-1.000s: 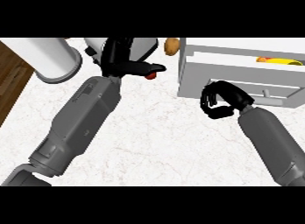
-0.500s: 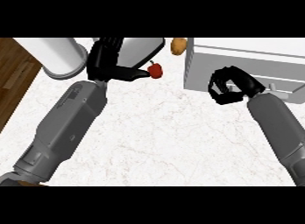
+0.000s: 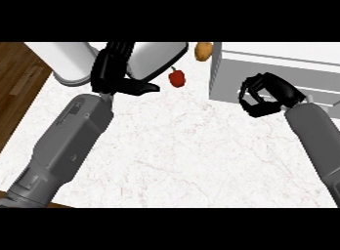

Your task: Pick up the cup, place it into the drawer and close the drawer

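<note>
Down at the near edge, two grey forearms come in over the white marbled counter (image 3: 194,156). The left forearm (image 3: 68,141) runs up from the lower left corner, and the right forearm (image 3: 324,146) climbs along the right side. Dark wooden floor (image 3: 7,93) shows past the counter's left edge.

Moving up the left arm, the left hand (image 3: 112,73) rests at the far left of the counter. Its fingers are straight and pointing away, its thumb sticks out to the right, and it holds nothing. Just right of that thumb lies a small red pepper (image 3: 177,78), close to it but not touching.

Over on the right, the right hand (image 3: 263,95) is curled up tight, fingers bent round toward the thumb, with only white showing through the loop and nothing in its grasp. It sits right against the front of the drawer (image 3: 303,78), the white unit filling the far right. That front looks level with the cabinet around it, though this steep angle doesn't settle it.

At the back, a white cylinder (image 3: 68,61) stands at far left. A white rounded vessel (image 3: 159,58) is partly hidden behind the left hand's fingers. A small brown item (image 3: 203,50) sits just beside the drawer unit's far left corner.

And the cup? It shows nowhere in this view, so I can't say where it is.
</note>
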Action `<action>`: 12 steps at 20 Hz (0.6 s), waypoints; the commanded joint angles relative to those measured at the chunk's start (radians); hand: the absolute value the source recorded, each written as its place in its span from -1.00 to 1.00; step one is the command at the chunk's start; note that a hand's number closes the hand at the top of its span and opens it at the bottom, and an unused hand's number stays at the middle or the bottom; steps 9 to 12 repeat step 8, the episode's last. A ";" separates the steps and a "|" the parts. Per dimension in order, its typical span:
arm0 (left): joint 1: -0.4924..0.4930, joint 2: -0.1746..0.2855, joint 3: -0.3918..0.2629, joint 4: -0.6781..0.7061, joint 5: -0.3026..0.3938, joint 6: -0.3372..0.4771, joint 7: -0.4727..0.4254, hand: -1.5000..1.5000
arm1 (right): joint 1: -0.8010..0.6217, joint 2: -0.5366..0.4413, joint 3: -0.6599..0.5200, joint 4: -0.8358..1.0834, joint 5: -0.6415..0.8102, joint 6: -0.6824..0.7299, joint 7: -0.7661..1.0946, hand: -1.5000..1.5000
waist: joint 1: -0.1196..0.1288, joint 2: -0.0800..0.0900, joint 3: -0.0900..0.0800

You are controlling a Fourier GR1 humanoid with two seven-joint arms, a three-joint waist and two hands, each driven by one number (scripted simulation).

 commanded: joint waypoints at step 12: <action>0.048 0.006 -0.005 -0.032 0.013 -0.048 0.001 -1.00 | -0.150 -0.157 -0.100 -0.002 -0.031 -0.041 0.074 1.00 | 0.051 0.021 -0.013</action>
